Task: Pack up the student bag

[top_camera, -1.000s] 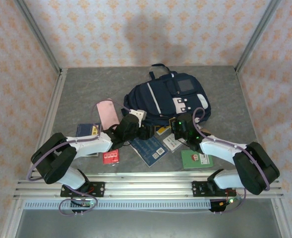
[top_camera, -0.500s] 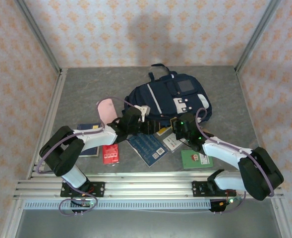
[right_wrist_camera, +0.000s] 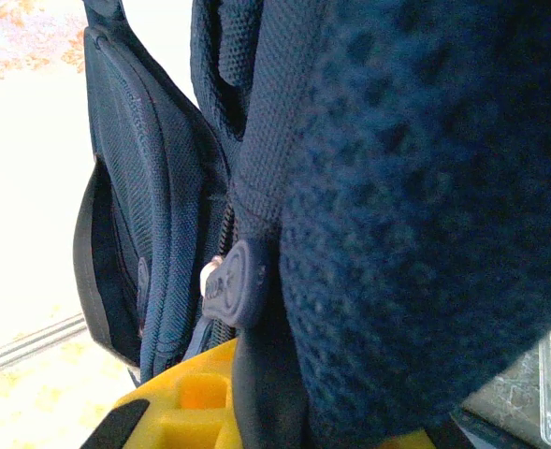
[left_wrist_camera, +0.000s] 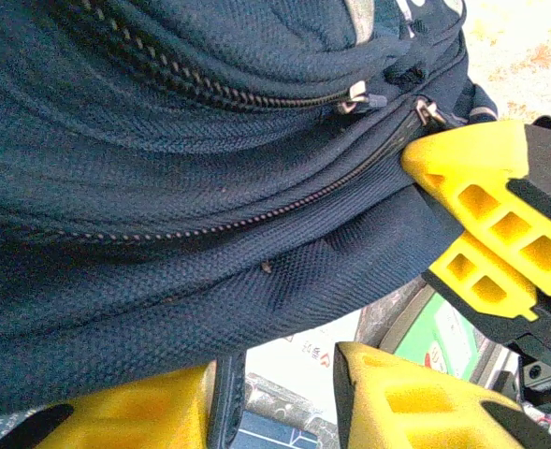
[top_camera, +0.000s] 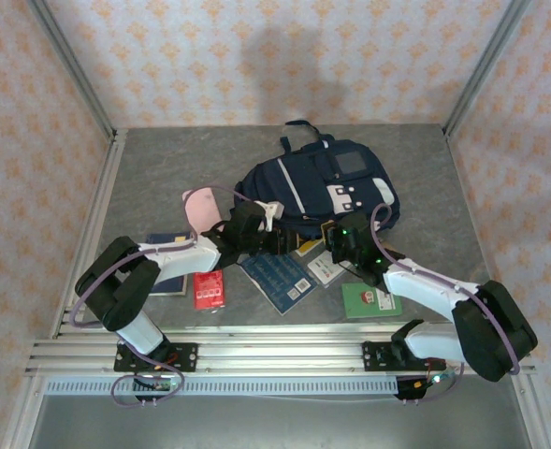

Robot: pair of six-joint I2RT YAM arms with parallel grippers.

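At the middle of the grey table (top_camera: 163, 168), a little toward 12 o'clock, lies the student bag (top_camera: 312, 187), front patches up. The right gripper (top_camera: 339, 236) sits at the bag's 5 o'clock edge, jaws pressed together on the navy mesh beside a zipper end (the left wrist view shows its yellow fingers (left_wrist_camera: 481, 178) pinching the fabric). The left gripper (top_camera: 280, 241) is at the bag's 7 o'clock; its jaws stand apart, and the hem sags over the gap unpinched. A pink pouch (top_camera: 200, 208) lies at the bag's 9 o'clock, with a blue booklet (top_camera: 277, 278) and a green card (top_camera: 369, 299) toward 6.
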